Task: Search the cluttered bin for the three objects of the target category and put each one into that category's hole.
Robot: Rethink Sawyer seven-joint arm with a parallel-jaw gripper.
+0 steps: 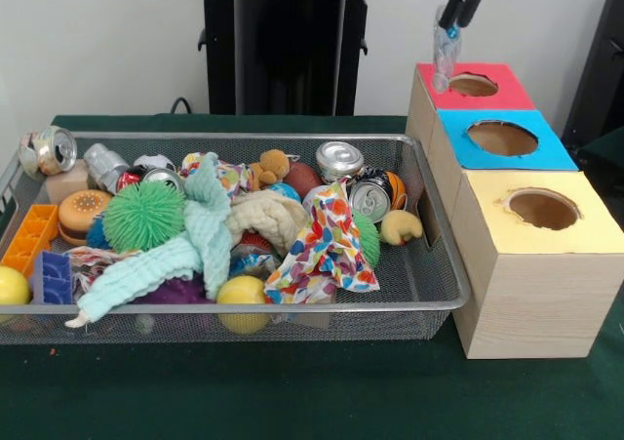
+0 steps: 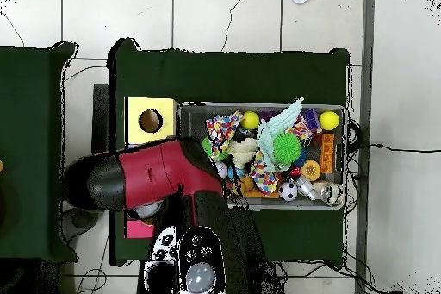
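My gripper (image 1: 458,20) comes in at the top right, shut on a clear crumpled plastic bottle (image 1: 445,55). The bottle hangs just left of the red box's hole (image 1: 473,85), above its near-left edge. The wire bin (image 1: 244,308) holds mixed clutter: several silver cans (image 1: 339,159), one lying on the left rim (image 1: 51,150), a green spiky ball (image 1: 143,216), cloths and yellow balls (image 1: 243,292). In the overhead view the red arm (image 2: 164,174) hides the gripper, the bottle and part of the red box.
Three boxes stand in a row right of the bin: red, then blue (image 1: 502,139), then yellow (image 1: 542,209), but left of it seen from above (image 2: 151,121). A mint cloth (image 1: 185,250) and a patterned cloth (image 1: 327,250) cover other items. Orange and blue bricks (image 1: 34,235) lie at the bin's left.
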